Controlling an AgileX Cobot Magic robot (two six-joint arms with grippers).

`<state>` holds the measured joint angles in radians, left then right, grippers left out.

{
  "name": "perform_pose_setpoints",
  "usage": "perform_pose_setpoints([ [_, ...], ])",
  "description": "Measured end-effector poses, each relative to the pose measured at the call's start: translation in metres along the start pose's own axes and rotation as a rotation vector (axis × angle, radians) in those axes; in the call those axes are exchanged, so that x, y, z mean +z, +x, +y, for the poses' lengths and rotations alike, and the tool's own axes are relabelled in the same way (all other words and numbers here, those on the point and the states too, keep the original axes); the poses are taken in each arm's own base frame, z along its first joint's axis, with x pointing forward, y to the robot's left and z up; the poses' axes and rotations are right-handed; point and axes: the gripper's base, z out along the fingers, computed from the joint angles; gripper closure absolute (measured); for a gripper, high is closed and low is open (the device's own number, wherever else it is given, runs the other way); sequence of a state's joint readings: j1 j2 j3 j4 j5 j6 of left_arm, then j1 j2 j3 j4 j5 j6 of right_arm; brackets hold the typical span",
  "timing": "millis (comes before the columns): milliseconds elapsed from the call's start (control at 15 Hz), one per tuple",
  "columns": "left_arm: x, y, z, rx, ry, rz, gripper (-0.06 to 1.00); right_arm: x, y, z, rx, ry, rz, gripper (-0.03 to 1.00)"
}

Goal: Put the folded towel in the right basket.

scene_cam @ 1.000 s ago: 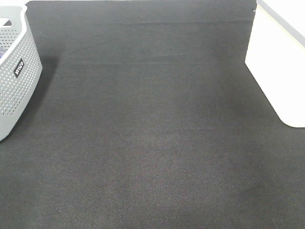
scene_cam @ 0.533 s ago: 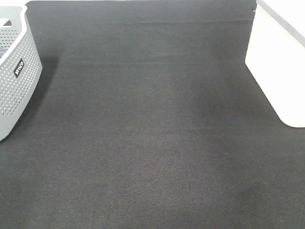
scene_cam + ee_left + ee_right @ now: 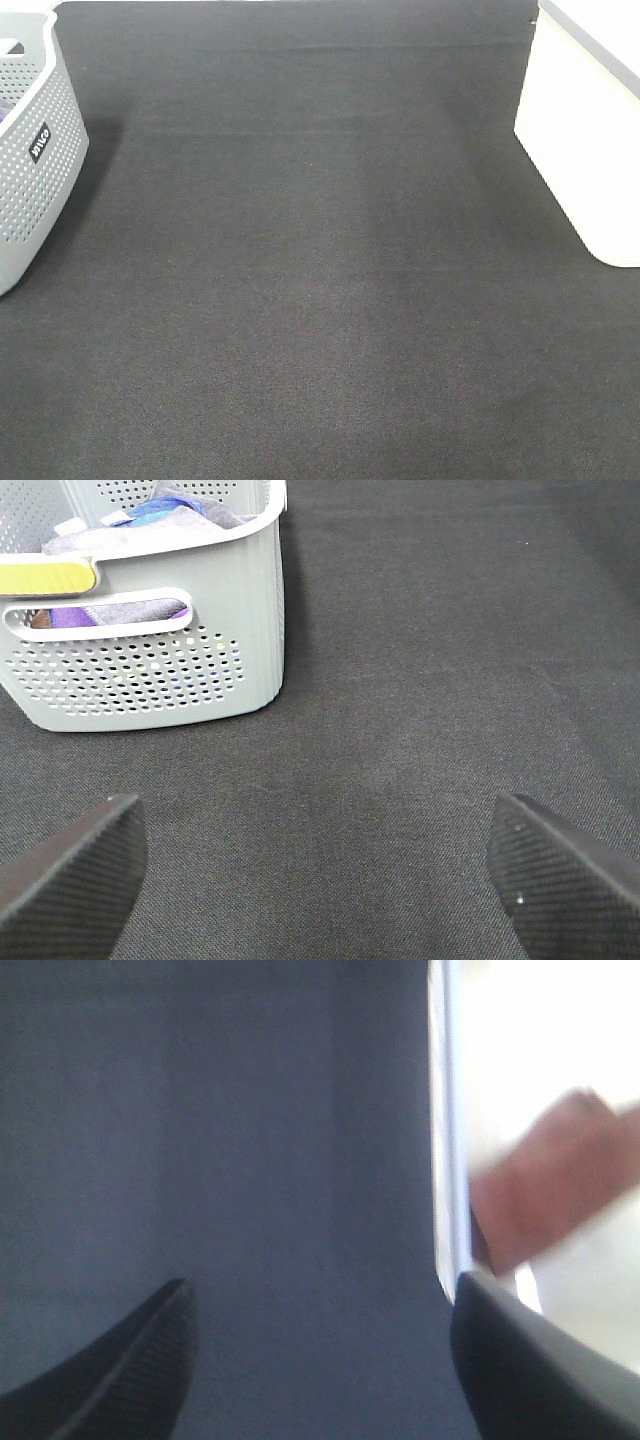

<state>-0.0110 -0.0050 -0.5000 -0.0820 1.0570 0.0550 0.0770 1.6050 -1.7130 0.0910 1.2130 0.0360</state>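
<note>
In the right wrist view a blurred reddish-brown towel (image 3: 545, 1185) shows inside the white right basket (image 3: 500, 1050), past its rim. My right gripper (image 3: 320, 1360) is open and empty, its fingertips (image 3: 130, 1360) spread wide over the dark mat beside the basket's rim. In the high view the white basket (image 3: 585, 130) stands at the right edge; the towel and both grippers are out of that view. My left gripper (image 3: 320, 870) is open and empty above the mat, short of the grey perforated basket (image 3: 150, 670).
The grey perforated basket (image 3: 30, 150) with a black label stands at the left edge and holds several coloured cloths (image 3: 160, 510). A dark woven mat (image 3: 320, 280) covers the table between the two baskets.
None in the high view; no arm enters it and both baskets stay put.
</note>
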Motion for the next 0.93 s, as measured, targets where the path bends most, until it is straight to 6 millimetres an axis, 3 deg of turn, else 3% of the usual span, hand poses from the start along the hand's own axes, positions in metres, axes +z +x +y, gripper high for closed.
perform_pose_setpoints([
  [267,0.000,0.000,0.000,0.000,0.000,0.000,0.07,-0.030,0.080,-0.004,0.002,0.014,0.064,0.29],
  [333,0.000,0.000,0.000,0.000,0.000,0.000,0.07,-0.035,0.118,-0.006,0.004,0.018,0.097,0.29],
  [533,0.000,0.000,0.000,0.000,0.000,0.000,0.07,-0.044,0.189,-0.011,-0.001,0.031,0.112,0.29],
  [733,0.000,0.000,0.000,0.000,0.000,0.000,0.07,-0.054,0.252,-0.018,-0.019,0.062,0.051,0.29],
  [800,0.000,0.000,0.000,0.000,0.000,0.000,0.07,-0.054,0.252,-0.018,-0.019,0.062,0.051,0.29],
  [867,0.000,0.000,0.000,0.000,0.000,0.000,0.07,-0.058,0.272,-0.020,-0.026,0.072,0.006,0.29],
  [933,0.000,0.000,0.000,0.000,0.000,0.000,0.07,-0.064,0.305,-0.023,-0.036,0.080,-0.109,0.29],
])
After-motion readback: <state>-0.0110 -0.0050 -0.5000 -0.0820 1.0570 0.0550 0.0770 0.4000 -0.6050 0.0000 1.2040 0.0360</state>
